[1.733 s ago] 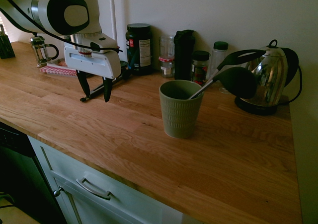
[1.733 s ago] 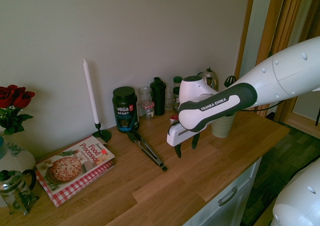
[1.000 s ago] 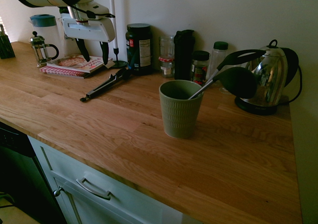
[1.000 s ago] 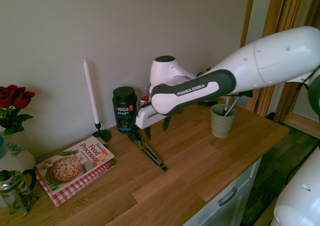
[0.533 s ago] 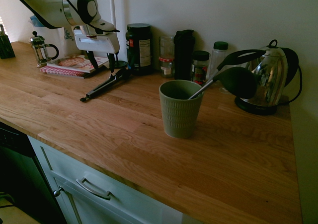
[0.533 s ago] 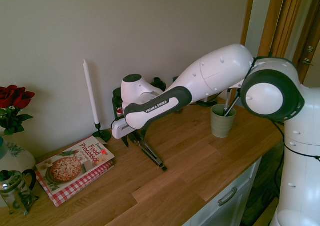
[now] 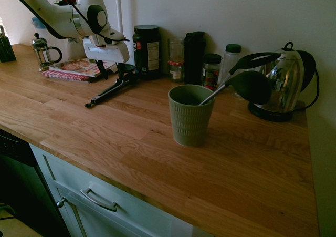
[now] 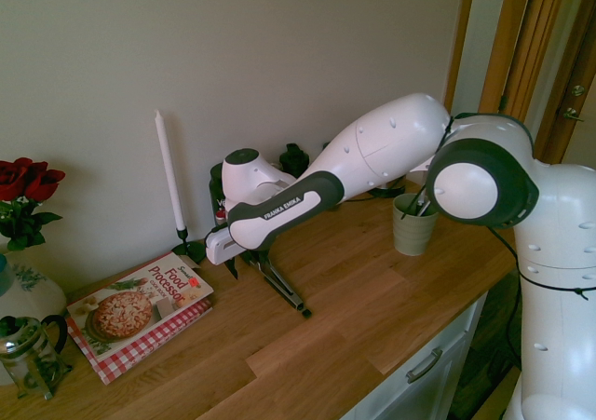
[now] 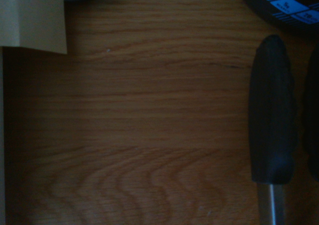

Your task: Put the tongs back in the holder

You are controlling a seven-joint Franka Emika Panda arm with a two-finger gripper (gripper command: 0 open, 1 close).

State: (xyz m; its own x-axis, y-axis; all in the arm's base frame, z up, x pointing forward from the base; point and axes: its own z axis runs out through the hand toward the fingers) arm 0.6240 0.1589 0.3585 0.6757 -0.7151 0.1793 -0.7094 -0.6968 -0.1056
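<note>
Robot arm point(image 8: 372, 155), one: glossy white shell, rounded segments. Forearm link: long dark green-black panel with rounded ends, lettered "FRANKA EMIKA" in dark capitals on a white strip along it. Elbow joint: broad dark ring around a white oval disc; small round dimples on the white casing toward 11 o'clock of it and on the upright column at 5 o'clock. Wrist housing: white, bulbous, capped by a dark green oval at its 12 o'clock; in the first exterior view, a dark panel around a pale oval disc. Below that, a silvery collar. Claw point(image 7: 113, 78): white, boxy body; black, tapered fingers. Cable point(image 8: 554, 285): thin, black, wrapped around the column.
</note>
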